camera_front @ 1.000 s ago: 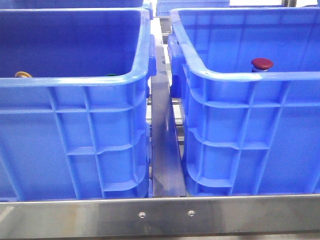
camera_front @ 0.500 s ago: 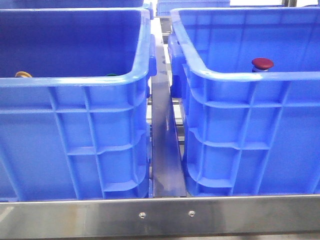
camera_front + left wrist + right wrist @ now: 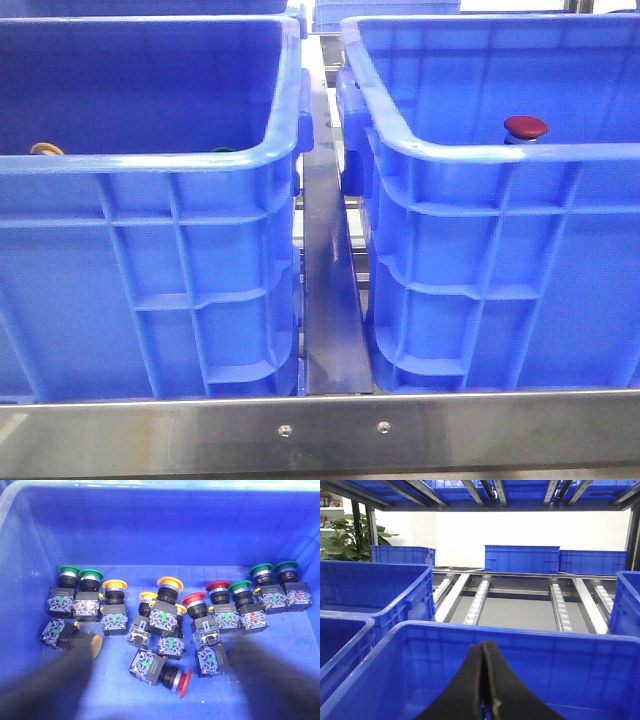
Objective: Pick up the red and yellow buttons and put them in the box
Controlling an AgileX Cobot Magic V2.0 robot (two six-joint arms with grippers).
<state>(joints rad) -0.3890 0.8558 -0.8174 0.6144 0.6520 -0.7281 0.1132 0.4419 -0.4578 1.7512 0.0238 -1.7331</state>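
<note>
My left gripper (image 3: 156, 655) hangs open inside the left crate (image 3: 150, 230), over a pile of push buttons. A red button (image 3: 167, 672) lies on its side between the two blurred dark fingers (image 3: 45, 675). More red buttons (image 3: 218, 586) and yellow buttons (image 3: 170, 583) stand in the pile. In the front view a yellow cap (image 3: 42, 149) and a green cap peek over that crate's rim. The box (image 3: 500, 220) on the right holds one red button (image 3: 524, 127). My right gripper (image 3: 483, 649) is shut with nothing in it, above a blue crate (image 3: 530, 655).
Several green buttons (image 3: 69, 570) stand among the pile. A steel rail (image 3: 330, 300) runs between the two crates and a steel bar (image 3: 330, 430) crosses the front. More blue crates (image 3: 522, 558) and roller tracks (image 3: 477, 602) lie beyond.
</note>
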